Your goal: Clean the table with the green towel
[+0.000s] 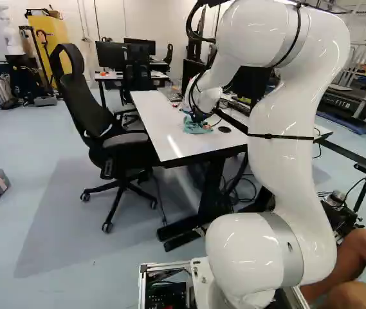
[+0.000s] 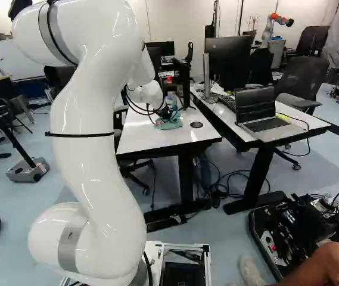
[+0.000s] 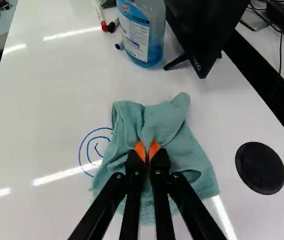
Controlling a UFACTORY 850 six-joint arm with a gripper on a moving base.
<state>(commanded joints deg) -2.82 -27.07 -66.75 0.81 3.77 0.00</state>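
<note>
End effector: my end effector (image 1: 199,117) is closed tight on a pinch of the green towel (image 3: 194,165). Its long black fingers (image 3: 133,200) stand close together, and the orange pads (image 3: 140,151) squeeze a soft fold between them.
Green towel: it lies on the surface (image 3: 47,125), under my fingertips. It is fuzzy cloth, all bumpy and bunched up, with a floppy loop on one side.
Surface: it is flat, white, smooth and shiny under the towel, with bright streaks of light.
Blue swirl (image 3: 96,146): thin round lines curl inside each other, just beside the towel.
Black disc (image 3: 260,168): it is flat and round like a cookie, near the towel, on the side away from the swirl.
Bottle (image 3: 144,35): it is see-through with blue liquid and a paper label, standing ahead of the towel.
Screen (image 3: 196,37): it is dark and hard with a pointy foot, ahead of the towel, beside the bottle.
Small blue cap (image 3: 118,46): it is tiny, ahead of the towel, near the bottle.
</note>
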